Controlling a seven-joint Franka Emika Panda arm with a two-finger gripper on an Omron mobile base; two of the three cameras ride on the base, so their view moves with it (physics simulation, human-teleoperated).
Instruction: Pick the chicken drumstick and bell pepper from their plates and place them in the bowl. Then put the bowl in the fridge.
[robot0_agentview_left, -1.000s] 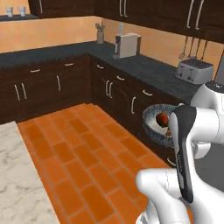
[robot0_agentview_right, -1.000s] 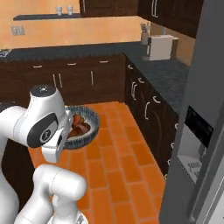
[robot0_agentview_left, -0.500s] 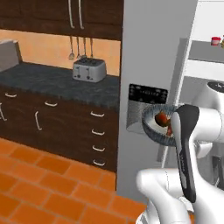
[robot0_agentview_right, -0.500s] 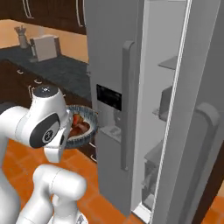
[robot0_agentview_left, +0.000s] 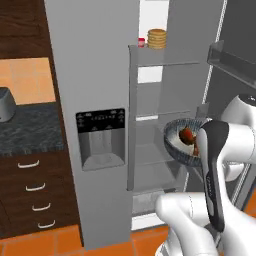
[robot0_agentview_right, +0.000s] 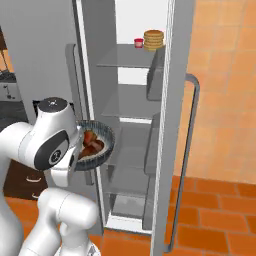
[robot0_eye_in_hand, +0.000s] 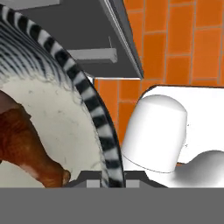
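Both foods sit in bowl (robot0_agentview_right: 95, 147); gripper (robot0_eye_in_hand: 106, 181) clamped on bowl rim. We keep bowl level, ease it onto fridge (robot0_agentview_left: 95, 75) middle shelf (robot0_agentview_right: 131, 111), clear of door.

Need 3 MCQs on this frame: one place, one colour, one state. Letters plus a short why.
1. Where is the bowl?
A. on the floor
B. held up in front of the open fridge
C. on the top shelf

2. What colour is the floor?
A. orange
B. white
C. blue

3. How is the tool?
A. wide open
B. shut on the bowl
C. shut on the fridge handle

Answers: 1 B, the bowl hangs level with the middle shelves. 2 A, orange tiles lie below the door. 3 B, the fingertips pinch the striped rim, with the chicken drumstick inside.
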